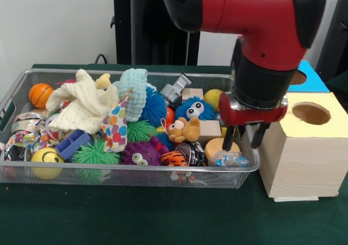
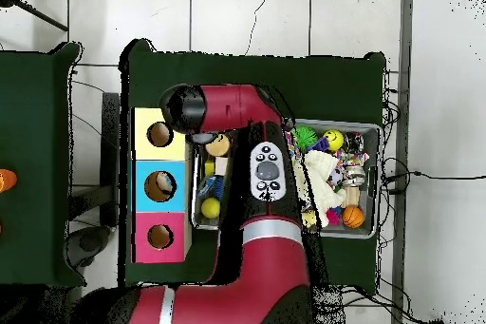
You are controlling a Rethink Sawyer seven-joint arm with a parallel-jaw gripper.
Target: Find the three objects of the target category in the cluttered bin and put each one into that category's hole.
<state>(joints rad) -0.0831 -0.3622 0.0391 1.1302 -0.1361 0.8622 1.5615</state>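
Green table (image 1: 163, 218) | wire mesh bin (image 1: 136, 175) crammed, toys half-buried | black two-fingered gripper (image 1: 246, 137) spread, empty, by yellow-topped wooden box (image 1: 302, 158).

Big glossy red arm (image 1: 255, 8) with rounded casings, small dark screw holes dotting the shell, then a fat black cylindrical wrist section (image 1: 260, 85) ending in a red collar. From above, a grey oval control panel (image 2: 268, 172) with round buttons sits on a black link.
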